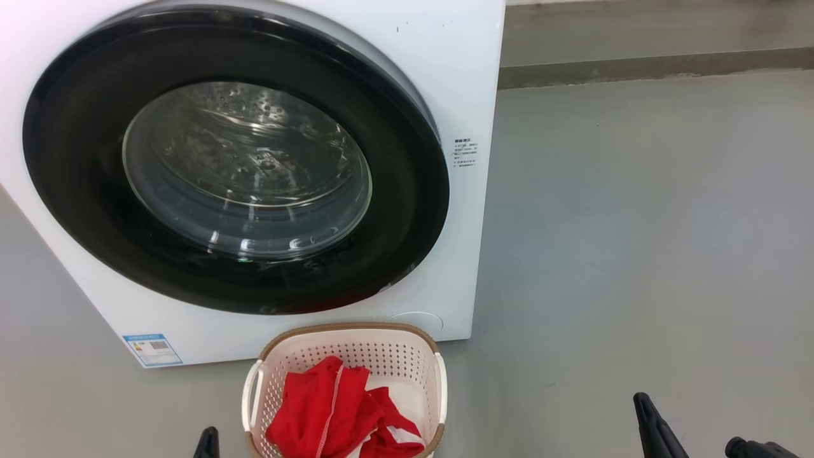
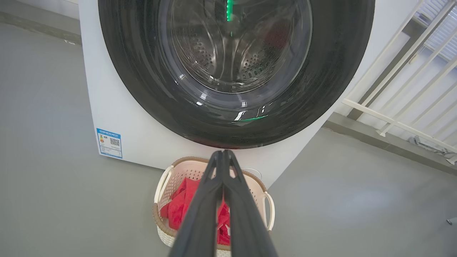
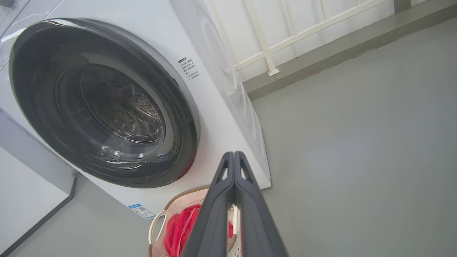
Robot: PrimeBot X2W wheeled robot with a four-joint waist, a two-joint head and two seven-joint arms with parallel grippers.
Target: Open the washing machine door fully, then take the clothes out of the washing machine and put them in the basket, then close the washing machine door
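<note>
Grey floor [image 1: 636, 222]; basket [image 1: 346, 329] before washing machine [image 1: 458, 63]

Even, bright, diffuse light is recorded throughout; shadows are soft. Glare streaks are noted on the washing machine door [image 1: 241, 168] glass (a green glint in the left wrist view). Wide-angle bending is observed at wrist-view edges.

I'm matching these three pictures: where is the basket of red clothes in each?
Head view: basket bottom centre, below washing machine door.
Left wrist view: basket low centre, behind left pincer.
Right wrist view: basket bottom edge, partly behind right pincer.
Shared landmark: blue label.
</note>
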